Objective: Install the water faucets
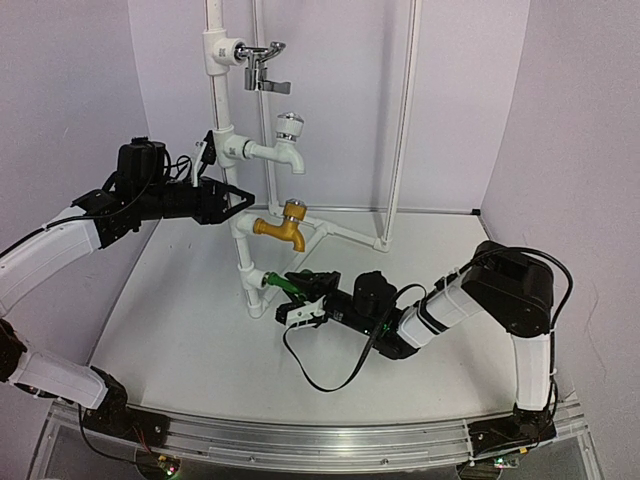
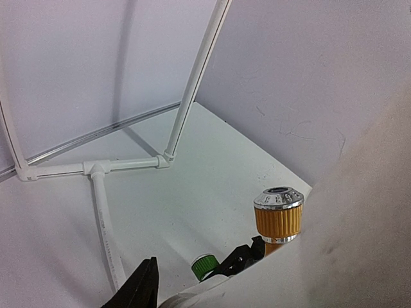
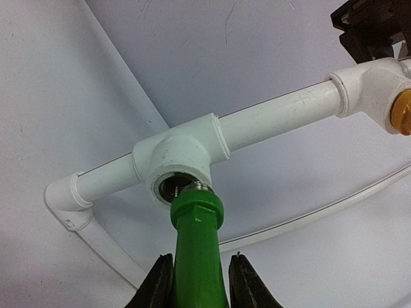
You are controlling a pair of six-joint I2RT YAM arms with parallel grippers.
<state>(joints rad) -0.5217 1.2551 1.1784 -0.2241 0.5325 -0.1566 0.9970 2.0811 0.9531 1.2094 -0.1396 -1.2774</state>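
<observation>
1. The green tap (image 3: 196, 231) is clamped between the right gripper's (image 3: 201, 258) fingers, and its threaded tip sits at the mouth of the lowest white tee fitting (image 3: 183, 154).
2. The left gripper (image 1: 238, 198) is closed on the pipe frame (image 1: 213, 90), well above the tap.

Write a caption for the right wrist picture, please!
Right gripper holds the green tap, its threaded end at the mouth of the white pipe tee.
</observation>
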